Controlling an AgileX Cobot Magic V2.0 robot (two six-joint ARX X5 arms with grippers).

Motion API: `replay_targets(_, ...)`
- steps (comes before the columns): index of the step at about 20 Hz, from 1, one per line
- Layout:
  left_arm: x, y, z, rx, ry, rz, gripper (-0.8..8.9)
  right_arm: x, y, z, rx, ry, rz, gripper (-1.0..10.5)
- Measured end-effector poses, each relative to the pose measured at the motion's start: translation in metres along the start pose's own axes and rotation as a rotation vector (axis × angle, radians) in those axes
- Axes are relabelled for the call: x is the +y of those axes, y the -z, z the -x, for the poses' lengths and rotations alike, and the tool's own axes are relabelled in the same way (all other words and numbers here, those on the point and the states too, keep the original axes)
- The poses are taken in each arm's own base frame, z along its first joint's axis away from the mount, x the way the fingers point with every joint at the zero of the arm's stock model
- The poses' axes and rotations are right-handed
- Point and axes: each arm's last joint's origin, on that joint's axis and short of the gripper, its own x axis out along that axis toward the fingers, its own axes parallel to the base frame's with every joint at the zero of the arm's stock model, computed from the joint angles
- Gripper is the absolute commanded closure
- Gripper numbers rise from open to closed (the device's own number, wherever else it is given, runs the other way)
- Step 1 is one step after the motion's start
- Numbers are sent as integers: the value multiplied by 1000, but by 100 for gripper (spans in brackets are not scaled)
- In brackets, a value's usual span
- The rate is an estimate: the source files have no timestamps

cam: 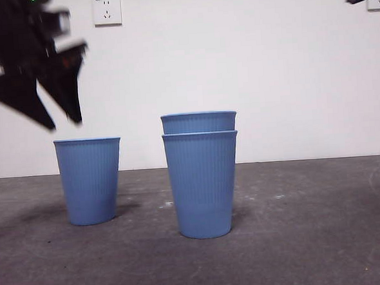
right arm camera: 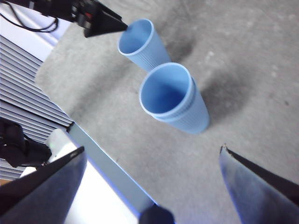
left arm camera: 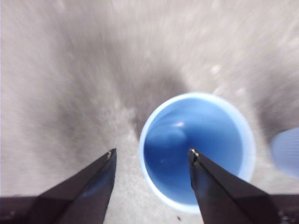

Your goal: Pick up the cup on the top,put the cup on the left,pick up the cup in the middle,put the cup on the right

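Front view: left end effector (cam: pixel 63 118) seen open above lone cup (cam: pixel 89 181); right wrist view: nested cup (cam: pixel 198 122) approached by right end effector (right arm camera: pixel 152 154), open.

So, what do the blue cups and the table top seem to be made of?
The single cup and the stacked cups look like thin plastic, possibly coated paper: matte blue walls with fine vertical ribs, a smoother inside seen in the left wrist view. The table top looks like a dull grey, rough, scuffed surface with pale specks; its material is unclear.
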Motion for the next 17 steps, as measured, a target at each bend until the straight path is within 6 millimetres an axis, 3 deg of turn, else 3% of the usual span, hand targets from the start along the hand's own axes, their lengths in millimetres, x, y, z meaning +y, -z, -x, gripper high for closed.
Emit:
replay_targets(5,-13,-7,100,-169,-2,-22,554,-1,-20,-49,47,40,13,474)
replay_targets(10,-26,19,193,-332,-2,-45,554,0,-40,-115,166,146,47,485)
replay_targets(13,-31,36,226,-411,-3,-56,554,-4,-42,-145,221,177,55,572)
replay_targets(17,-33,52,240,-426,-3,-58,554,-10,-37,-165,274,233,47,575)
